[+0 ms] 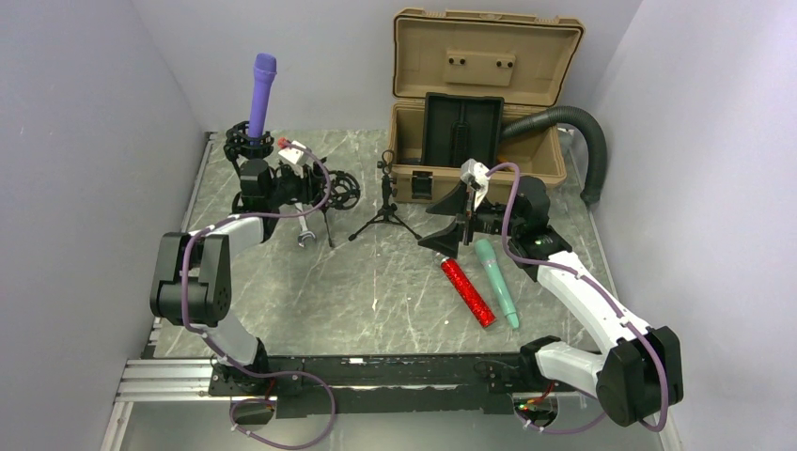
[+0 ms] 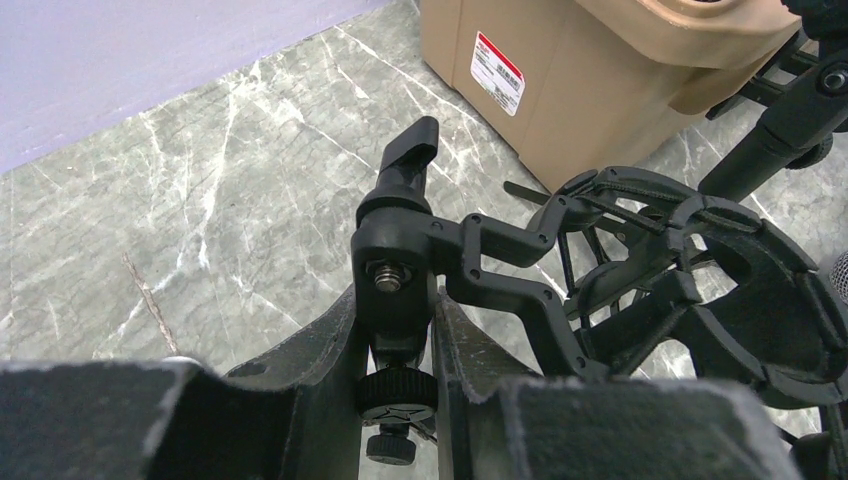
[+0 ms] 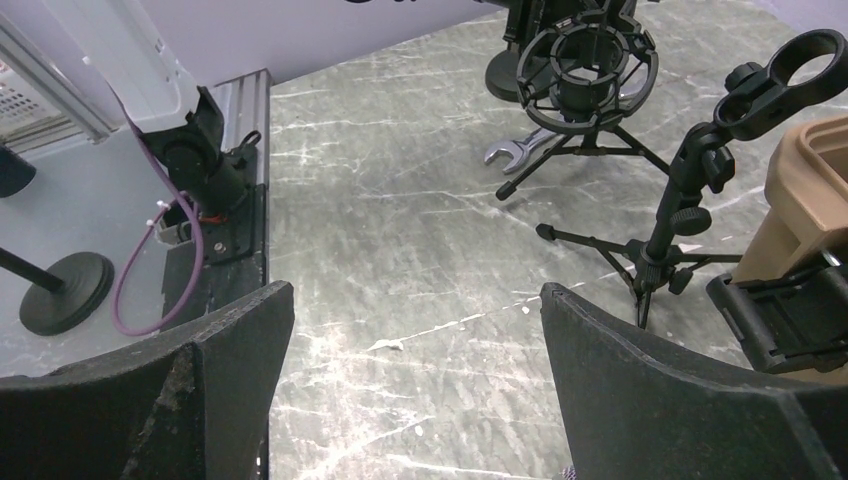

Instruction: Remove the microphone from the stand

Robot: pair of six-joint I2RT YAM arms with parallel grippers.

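Note:
A purple microphone (image 1: 262, 92) stands upright in a black shock mount (image 1: 244, 144) at the far left. My left gripper (image 1: 315, 188) is just to its right. In the left wrist view it (image 2: 397, 310) is shut on the black swivel joint (image 2: 395, 255) of a stand that carries an empty shock mount (image 2: 690, 270). The purple microphone is out of view there. My right gripper (image 1: 453, 228) hangs open and empty over bare table in the right wrist view (image 3: 415, 380), with a small tripod stand (image 3: 690, 200) with an empty clip, the empty shock mount, a wrench and part of the tan case beyond.
A red glitter microphone (image 1: 467, 291) and a teal microphone (image 1: 495, 280) lie on the table by my right arm. An open tan case (image 1: 479, 94) with a black hose (image 1: 587, 141) stands at the back. A wrench (image 1: 304, 235) lies under the shock mount.

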